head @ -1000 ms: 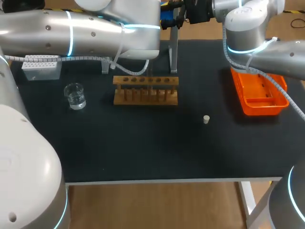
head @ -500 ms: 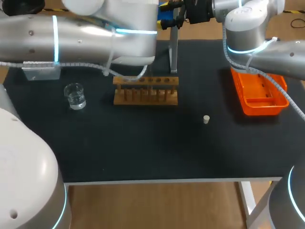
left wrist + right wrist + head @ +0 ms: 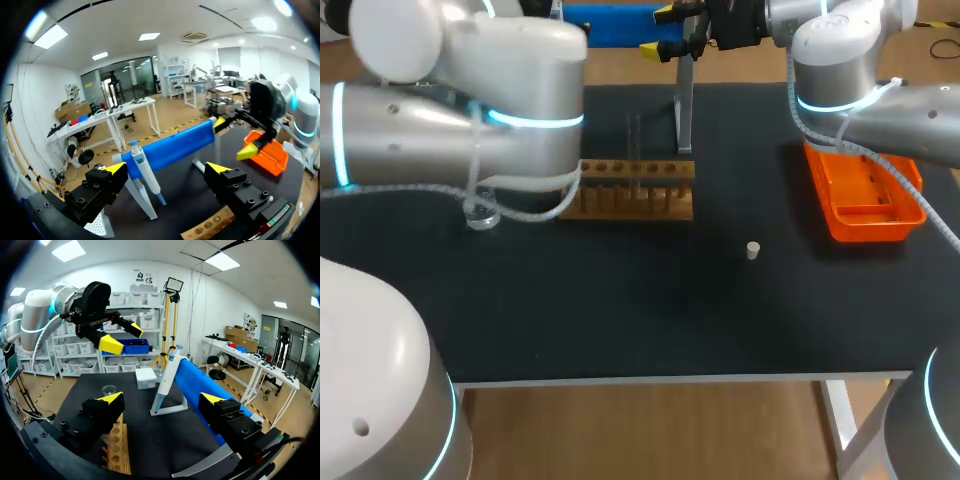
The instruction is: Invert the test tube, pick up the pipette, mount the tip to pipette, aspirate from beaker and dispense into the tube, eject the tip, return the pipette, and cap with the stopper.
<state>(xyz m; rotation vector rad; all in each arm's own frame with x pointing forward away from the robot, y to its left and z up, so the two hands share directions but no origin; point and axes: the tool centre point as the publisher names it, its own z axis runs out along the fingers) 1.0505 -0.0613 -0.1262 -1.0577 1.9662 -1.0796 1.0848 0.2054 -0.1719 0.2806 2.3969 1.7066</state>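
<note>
Both my grippers are wide open and empty: my left gripper [image 3: 166,172] and my right gripper [image 3: 161,400] face each other across the pipette [image 3: 145,170], which leans on its white stand [image 3: 172,407] near the table's back edge. I judge it light, rigid, smooth plastic; grip the thick handle, sparing plunger and thin shaft

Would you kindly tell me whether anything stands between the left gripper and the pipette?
Nothing visible does. In the left wrist view the pipette leans on its stand ahead of the open left gripper, nothing between them. The right gripper hangs beyond the pipette, off the path.
</note>
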